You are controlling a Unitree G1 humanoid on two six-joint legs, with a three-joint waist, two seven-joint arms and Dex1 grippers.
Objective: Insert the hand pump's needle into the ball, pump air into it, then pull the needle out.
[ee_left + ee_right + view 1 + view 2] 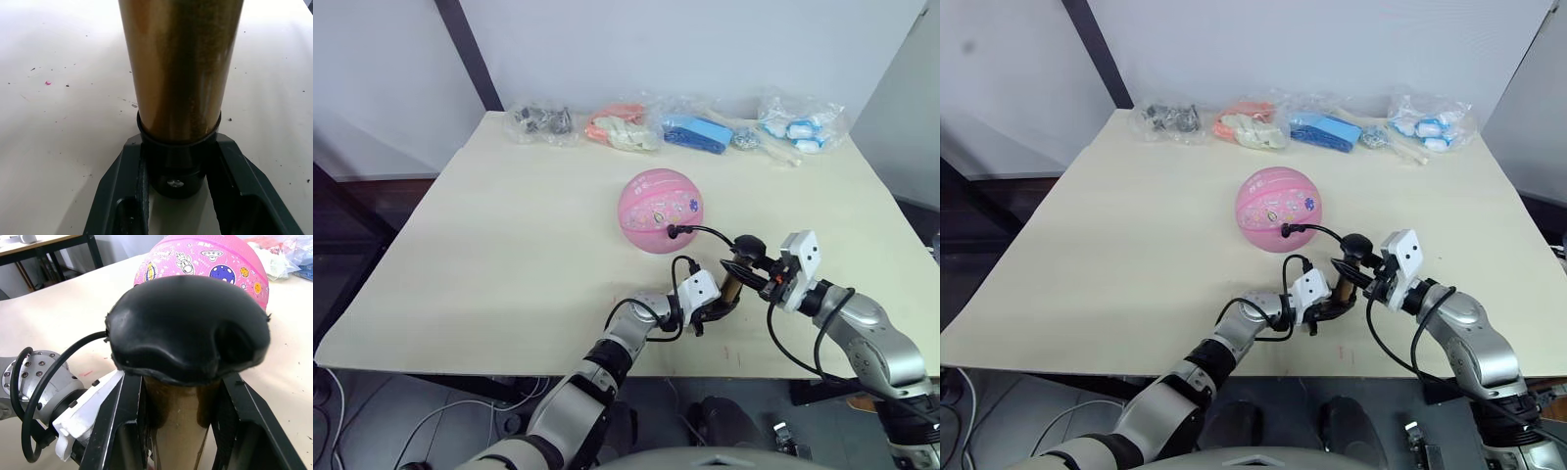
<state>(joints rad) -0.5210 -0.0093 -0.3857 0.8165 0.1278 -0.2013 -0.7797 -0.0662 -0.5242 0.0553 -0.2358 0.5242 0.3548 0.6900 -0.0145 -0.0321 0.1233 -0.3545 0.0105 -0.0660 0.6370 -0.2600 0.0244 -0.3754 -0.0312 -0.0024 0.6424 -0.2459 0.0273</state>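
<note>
Bright, even light leaves soft shadows on the table (pixel 509 255); the close hand pump (pixel 181 63) is blurred.

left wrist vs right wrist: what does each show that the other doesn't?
Left wrist: the black bottom end cap of the slim bronze-gold hand pump, set between the left gripper fingers, and speckled cream table.

Right wrist: the pump's black T-handle above the right gripper, the pink stickered rubber ball behind, the thin black hose, and the other arm's wrist.

Both: the pump's bronze-gold tube, each gripper shut on it.
</note>
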